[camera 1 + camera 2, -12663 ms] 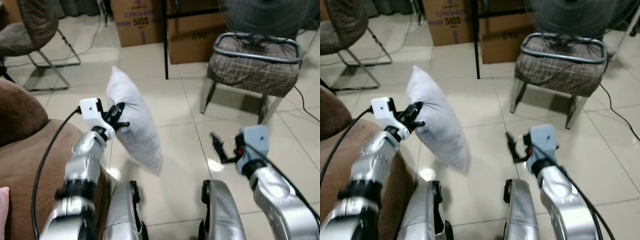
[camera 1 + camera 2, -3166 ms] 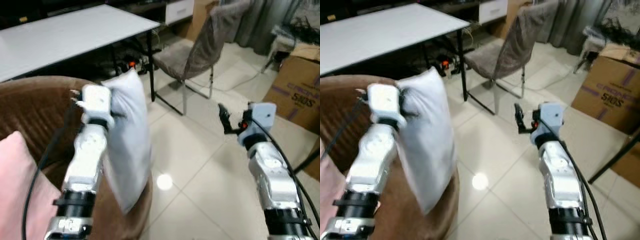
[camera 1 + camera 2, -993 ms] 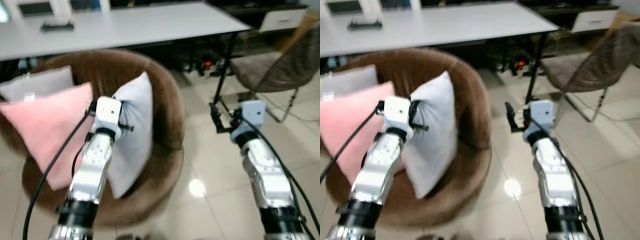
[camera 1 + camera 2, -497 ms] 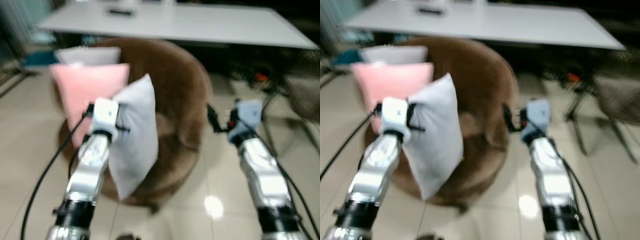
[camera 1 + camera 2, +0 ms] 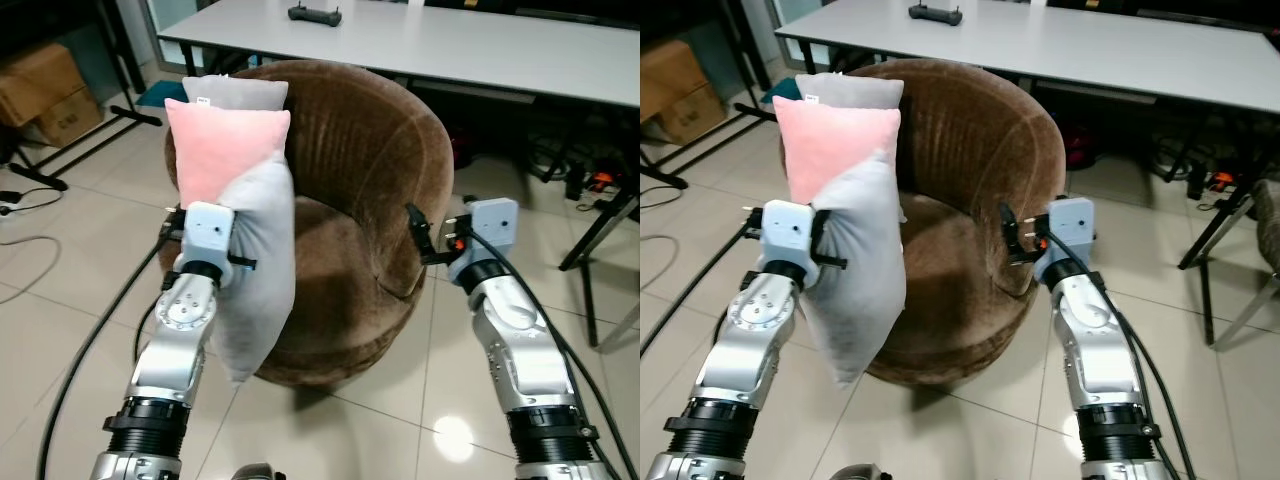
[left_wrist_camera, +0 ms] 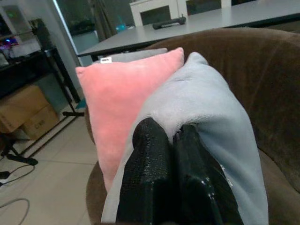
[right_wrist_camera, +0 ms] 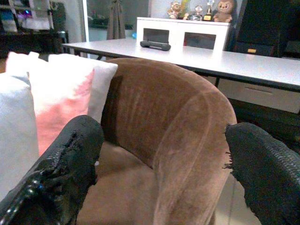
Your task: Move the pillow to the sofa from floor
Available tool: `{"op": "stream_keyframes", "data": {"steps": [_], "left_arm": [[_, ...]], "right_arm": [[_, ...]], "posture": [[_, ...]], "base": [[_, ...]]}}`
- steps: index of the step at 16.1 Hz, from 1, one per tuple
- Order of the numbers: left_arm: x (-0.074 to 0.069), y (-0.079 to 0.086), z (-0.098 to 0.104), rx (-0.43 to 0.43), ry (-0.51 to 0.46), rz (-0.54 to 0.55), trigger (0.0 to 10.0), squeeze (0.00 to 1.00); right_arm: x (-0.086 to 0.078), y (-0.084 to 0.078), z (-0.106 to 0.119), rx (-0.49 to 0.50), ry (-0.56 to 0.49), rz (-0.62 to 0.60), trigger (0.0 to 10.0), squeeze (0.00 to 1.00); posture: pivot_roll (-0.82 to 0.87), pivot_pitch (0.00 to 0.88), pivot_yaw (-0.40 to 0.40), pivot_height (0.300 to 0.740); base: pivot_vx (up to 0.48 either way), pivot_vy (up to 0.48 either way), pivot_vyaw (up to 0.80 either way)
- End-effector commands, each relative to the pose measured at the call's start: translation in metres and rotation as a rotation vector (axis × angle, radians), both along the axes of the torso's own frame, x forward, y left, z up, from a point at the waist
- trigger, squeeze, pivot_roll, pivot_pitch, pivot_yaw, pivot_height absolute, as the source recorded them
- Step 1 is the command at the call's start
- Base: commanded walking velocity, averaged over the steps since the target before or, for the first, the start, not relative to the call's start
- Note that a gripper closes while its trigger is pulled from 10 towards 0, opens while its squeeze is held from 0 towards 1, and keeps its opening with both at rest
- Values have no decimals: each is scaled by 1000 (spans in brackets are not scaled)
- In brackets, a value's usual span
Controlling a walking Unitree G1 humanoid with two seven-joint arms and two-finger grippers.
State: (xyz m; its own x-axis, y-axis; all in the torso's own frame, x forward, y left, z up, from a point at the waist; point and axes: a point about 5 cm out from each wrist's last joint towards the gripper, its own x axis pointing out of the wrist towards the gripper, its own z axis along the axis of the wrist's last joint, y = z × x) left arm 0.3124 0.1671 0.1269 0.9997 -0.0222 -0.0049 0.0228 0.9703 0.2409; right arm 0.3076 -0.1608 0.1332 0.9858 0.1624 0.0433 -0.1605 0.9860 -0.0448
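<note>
I am looking at a long white table (image 5: 450,45) running across the 12 o'clock edge of the head view, with a dark remote (image 5: 314,14) lying on it. Below it, filling the centre, a round brown sofa chair (image 5: 370,170) is sitting on the tiled floor (image 5: 60,300). At its 10 o'clock side a pink cushion (image 5: 215,150) is leaning upright against a grey cushion (image 5: 240,92) behind it. The pale grey pillow (image 5: 262,270) is hanging off the floor at the chair's 9 o'clock edge, overlapping the pink cushion. My left gripper (image 6: 171,140) is pinching the pillow's edge, its fingers pressed together on the fabric. My right gripper (image 5: 1008,236) is hovering at the chair's 3 o'clock rim, fingers spread wide and holding nothing. Cardboard boxes (image 5: 45,90) are standing at 9 o'clock.
</note>
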Motion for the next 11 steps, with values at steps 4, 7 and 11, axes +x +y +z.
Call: {"op": "stream_keyframes", "data": {"steps": [4,7,11], "left_arm": [[3,-1,16,-27,-70,-30,10000,0],[3,-2,18,-37,-79,-34,10000,0],[4,-1,19,-39,-86,-33,10000,0]], "right_arm": [[0,3,1,28,3,17,10000,0],[1,4,1,26,10,22,10000,0],[2,2,2,30,10,16,10000,0]], "posture": [[-16,0,34,740],[-16,0,31,740],[-16,0,29,740]], "base": [[0,0,0],[273,0,-533],[320,0,-800]]}}
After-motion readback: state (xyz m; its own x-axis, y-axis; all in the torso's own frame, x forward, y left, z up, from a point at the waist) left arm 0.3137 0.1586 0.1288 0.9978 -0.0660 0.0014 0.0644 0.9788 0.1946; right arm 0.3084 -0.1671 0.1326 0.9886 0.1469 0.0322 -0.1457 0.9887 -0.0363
